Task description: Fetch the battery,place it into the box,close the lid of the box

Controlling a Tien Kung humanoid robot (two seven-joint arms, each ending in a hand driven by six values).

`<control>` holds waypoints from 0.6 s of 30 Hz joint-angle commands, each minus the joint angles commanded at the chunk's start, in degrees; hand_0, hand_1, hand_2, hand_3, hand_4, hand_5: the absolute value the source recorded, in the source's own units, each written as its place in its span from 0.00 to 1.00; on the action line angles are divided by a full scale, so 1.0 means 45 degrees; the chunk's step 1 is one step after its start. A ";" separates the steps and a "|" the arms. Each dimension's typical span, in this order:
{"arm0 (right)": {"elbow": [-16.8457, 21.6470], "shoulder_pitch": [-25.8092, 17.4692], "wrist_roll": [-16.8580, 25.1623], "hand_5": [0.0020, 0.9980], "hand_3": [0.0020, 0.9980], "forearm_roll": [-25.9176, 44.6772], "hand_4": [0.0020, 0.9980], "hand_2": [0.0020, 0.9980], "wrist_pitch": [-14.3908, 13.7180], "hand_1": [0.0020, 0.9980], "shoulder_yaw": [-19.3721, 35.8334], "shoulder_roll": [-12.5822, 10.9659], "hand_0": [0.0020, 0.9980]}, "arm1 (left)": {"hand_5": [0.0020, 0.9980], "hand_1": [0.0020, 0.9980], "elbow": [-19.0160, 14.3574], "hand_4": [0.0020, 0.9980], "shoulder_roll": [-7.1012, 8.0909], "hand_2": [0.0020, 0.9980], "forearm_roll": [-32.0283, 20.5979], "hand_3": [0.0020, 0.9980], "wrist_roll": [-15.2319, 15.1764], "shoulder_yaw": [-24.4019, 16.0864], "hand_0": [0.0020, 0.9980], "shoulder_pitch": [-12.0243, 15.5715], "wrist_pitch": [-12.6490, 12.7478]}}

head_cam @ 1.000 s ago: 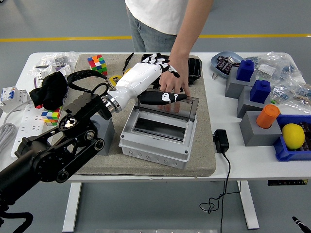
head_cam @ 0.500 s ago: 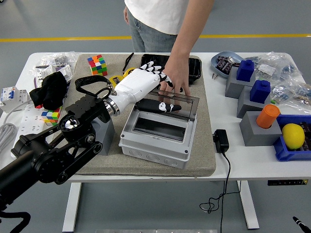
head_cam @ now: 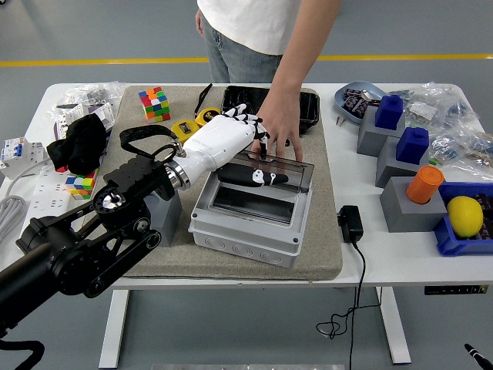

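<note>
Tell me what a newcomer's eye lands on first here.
The robot's white-shelled left hand reaches over the open grey plastic box mid-table, thumb on its smoky clear lid. A person's hand touches that lid from the far side. A yellow lemon glows far right.

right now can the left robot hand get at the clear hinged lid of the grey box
Probably yes. The left robot hand is already over the clear hinged lid of the grey plastic box, though a person's hand also rests there and crowds it.
</note>
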 joint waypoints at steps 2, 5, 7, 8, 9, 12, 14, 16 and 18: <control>-0.0002 -0.0016 0.0003 1.00 0.81 0.0007 1.00 0.76 -0.0003 0.83 -0.0007 -0.0007 0.96 | 1.00 0.84 -0.0035 1.00 0.0031 0.70 -0.0039 0.24 0.0005 0.0052 1.00 0.0029 -0.0041; 0.0012 -0.0047 0.0006 1.00 0.81 -0.0016 1.00 0.76 -0.0001 0.83 0.0018 -0.0020 0.96 | 1.00 0.84 -0.0203 1.00 0.0104 0.70 -0.0134 0.24 -0.0015 0.0117 1.00 0.0103 -0.0026; 0.0015 -0.0051 0.0005 1.00 0.81 -0.0008 1.00 0.76 0.0006 0.83 0.0001 -0.0023 0.96 | 1.00 0.84 -0.0374 1.00 0.0175 0.70 -0.0183 0.24 -0.0017 0.0194 1.00 0.0151 -0.0039; 0.0018 -0.0050 0.0006 1.00 0.80 -0.0012 1.00 0.76 0.0008 0.83 0.0005 -0.0024 0.96 | 1.00 0.83 -0.0447 1.00 0.0207 0.69 -0.0207 0.22 -0.0019 0.0241 1.00 0.0172 -0.0042; 0.0019 -0.0053 0.0006 1.00 0.80 -0.0017 1.00 0.76 0.0011 0.83 0.0014 -0.0021 0.96 | 1.00 0.83 -0.0524 1.00 0.0241 0.69 -0.0242 0.22 -0.0019 0.0312 1.00 0.0200 -0.0045; 0.0040 -0.0077 0.0011 1.00 0.80 -0.0052 1.00 0.76 0.0016 0.83 0.0056 -0.0035 0.96 | 1.00 0.83 -0.0705 1.00 0.0311 0.69 -0.0340 0.22 -0.0026 0.0515 1.00 0.0276 -0.0050; 0.0041 -0.0082 0.0017 1.00 0.81 -0.0049 1.00 0.76 0.0022 0.83 0.0063 -0.0041 0.96 | 1.00 0.83 -0.0855 1.00 0.0362 0.69 -0.0388 0.21 -0.0022 0.0717 1.00 0.0326 -0.0054; 0.0049 -0.0097 0.0024 1.00 0.81 -0.0068 1.00 0.76 0.0022 0.83 0.0084 -0.0050 0.96 | 1.00 0.83 -0.0941 1.00 0.0389 0.69 -0.0399 0.21 -0.0013 0.0878 1.00 0.0364 -0.0065; 0.0051 -0.0111 0.0031 1.00 0.81 -0.0074 1.00 0.76 0.0022 0.83 0.0093 -0.0054 0.96 | 1.00 0.83 -0.0966 1.00 0.0393 0.69 -0.0399 0.21 0.0003 0.0967 1.00 0.0412 -0.0091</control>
